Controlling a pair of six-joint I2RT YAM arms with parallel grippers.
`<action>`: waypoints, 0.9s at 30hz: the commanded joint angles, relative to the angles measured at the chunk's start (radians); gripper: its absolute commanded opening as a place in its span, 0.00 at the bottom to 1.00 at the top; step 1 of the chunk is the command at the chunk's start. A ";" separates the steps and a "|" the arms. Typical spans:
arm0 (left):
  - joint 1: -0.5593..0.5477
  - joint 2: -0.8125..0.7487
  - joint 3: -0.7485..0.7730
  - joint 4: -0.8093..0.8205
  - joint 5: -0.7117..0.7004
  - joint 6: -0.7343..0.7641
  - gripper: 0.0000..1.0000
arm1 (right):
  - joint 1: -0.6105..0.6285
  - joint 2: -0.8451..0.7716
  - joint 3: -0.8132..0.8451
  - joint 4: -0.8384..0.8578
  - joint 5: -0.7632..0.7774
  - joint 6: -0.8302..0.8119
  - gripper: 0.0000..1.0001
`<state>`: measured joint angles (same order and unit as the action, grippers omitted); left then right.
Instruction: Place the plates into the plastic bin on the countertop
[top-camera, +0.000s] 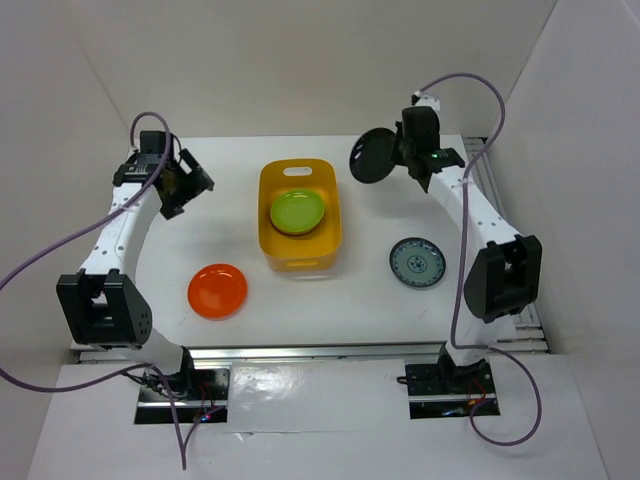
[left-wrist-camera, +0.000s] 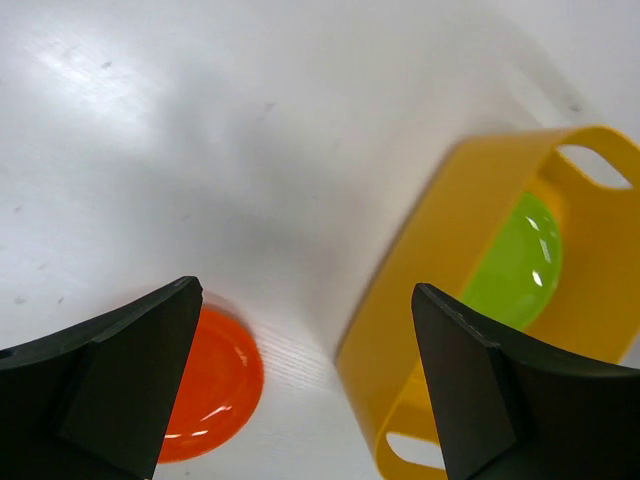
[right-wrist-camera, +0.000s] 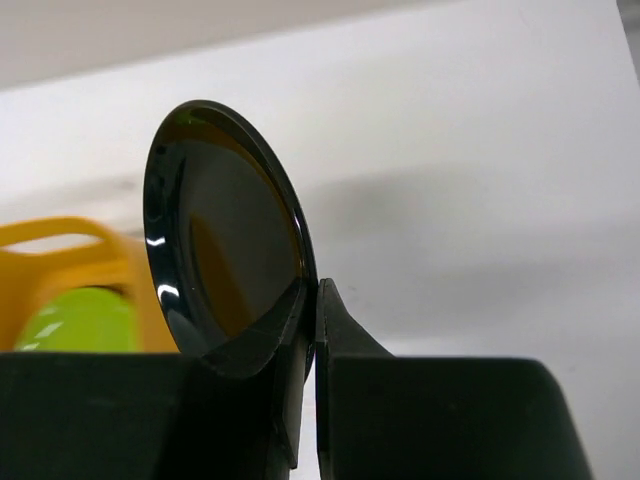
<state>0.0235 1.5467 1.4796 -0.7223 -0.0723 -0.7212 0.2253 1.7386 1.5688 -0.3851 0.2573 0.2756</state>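
The right pincer (right-wrist-camera: 312, 300) is clamped on the rim of a glossy black plate (right-wrist-camera: 225, 230), a grip plain in its wrist view and the top view. The plate stands on edge in the air, right of the yellow-orange bin (top-camera: 300, 262) holding a lime green plate (top-camera: 297, 212). The left pincer (left-wrist-camera: 305, 292) gapes wide over the table (top-camera: 330, 300); only the top view shows the blue-grey patterned plate (top-camera: 417, 264).

The yellow-orange rectangular plastic bin (top-camera: 300, 256) contains a lime-green round plate (top-camera: 297, 212). Beside the bin are a plain orange round plate (top-camera: 217, 291), a glossy black round plate (top-camera: 371, 156) and a blue-grey patterned round plate (top-camera: 417, 263) rimmed dark, over the white flat tabletop (top-camera: 330, 300).
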 joint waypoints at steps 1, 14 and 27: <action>0.050 -0.063 -0.031 -0.089 -0.112 -0.076 1.00 | 0.080 -0.100 0.075 0.086 0.086 -0.010 0.00; 0.167 -0.244 -0.293 -0.192 -0.153 -0.155 1.00 | 0.335 0.053 0.097 0.078 -0.199 -0.073 0.00; 0.176 -0.450 -0.574 -0.108 0.095 -0.110 1.00 | 0.358 0.277 0.212 0.118 -0.251 -0.093 0.00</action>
<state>0.1947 1.1446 0.9504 -0.8593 -0.0612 -0.8402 0.5884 1.9903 1.6848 -0.3447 0.0273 0.1955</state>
